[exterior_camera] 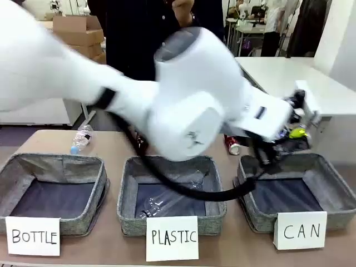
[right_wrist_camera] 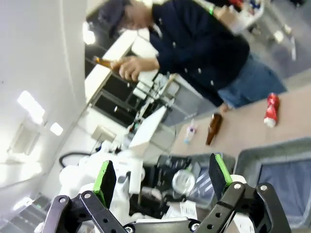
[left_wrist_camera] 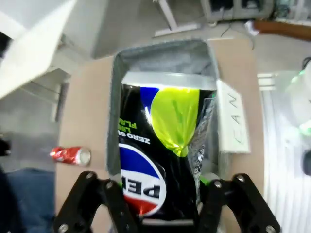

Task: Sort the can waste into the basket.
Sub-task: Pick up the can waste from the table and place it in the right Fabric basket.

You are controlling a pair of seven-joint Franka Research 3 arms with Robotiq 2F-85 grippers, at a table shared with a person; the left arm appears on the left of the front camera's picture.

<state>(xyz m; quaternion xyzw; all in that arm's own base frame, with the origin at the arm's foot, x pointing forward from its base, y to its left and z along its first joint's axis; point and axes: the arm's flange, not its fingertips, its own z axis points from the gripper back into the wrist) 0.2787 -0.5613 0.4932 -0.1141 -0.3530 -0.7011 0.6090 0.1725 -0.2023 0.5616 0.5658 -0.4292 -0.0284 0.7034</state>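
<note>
My left arm reaches across the table to the right side. Its gripper [exterior_camera: 293, 135] [left_wrist_camera: 163, 194] is shut on a black and silver can [left_wrist_camera: 165, 145] with a green mark. The can hangs over the grey basket [exterior_camera: 334, 169] [left_wrist_camera: 114, 92] fronted by the white "CAN" card [exterior_camera: 300, 230] [left_wrist_camera: 233, 121]. A red can [exterior_camera: 232, 146] [left_wrist_camera: 71, 155] [right_wrist_camera: 271, 108] lies on the table behind that basket. My right gripper [right_wrist_camera: 162, 177] is raised and open, with nothing between its green pads.
Two like baskets stand in front: "BOTTLE" [exterior_camera: 11, 172] at the left and "PLASTIC" [exterior_camera: 127, 206] in the middle, with clear plastic inside. A clear bottle [exterior_camera: 82, 138] and a brown bottle [right_wrist_camera: 213, 128] lie on the table. A person's hand holds another brown bottle [right_wrist_camera: 108, 62].
</note>
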